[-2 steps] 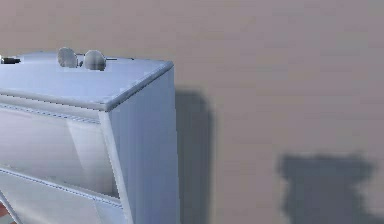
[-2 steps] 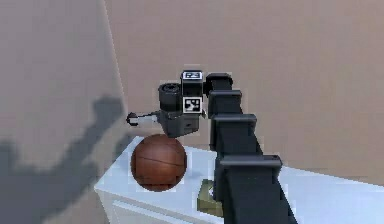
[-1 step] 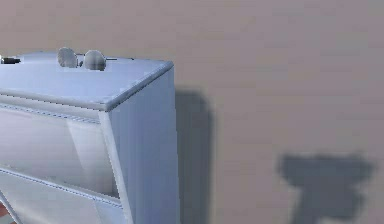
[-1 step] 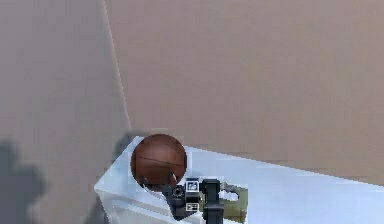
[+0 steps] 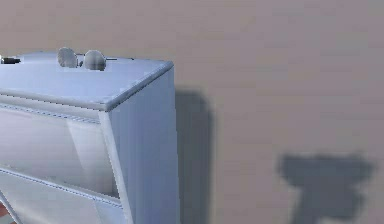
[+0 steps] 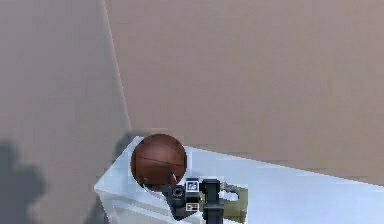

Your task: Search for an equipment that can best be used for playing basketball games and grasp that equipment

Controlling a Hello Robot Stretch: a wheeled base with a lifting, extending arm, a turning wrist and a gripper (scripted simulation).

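1. The basketball (image 6: 158, 158) sat at the white worktop's (image 6: 300, 190) corner.
2. Over that worktop, the jaws stood near the basketball; whether they gripped anything could not be told.

We see the basketball (image 6: 160, 160) in the arm side view. It is round and orange-brown, darker near the bottom, with thin dark lines that curve over its skin. It looks whole. It seems to sit on the pale top (image 6: 300, 195) of a piece of furniture, close to that top's left corner, with tan walls behind it. The gripper (image 6: 179, 191) is just below and right of the ball in the picture. We cannot tell if it holds the ball.
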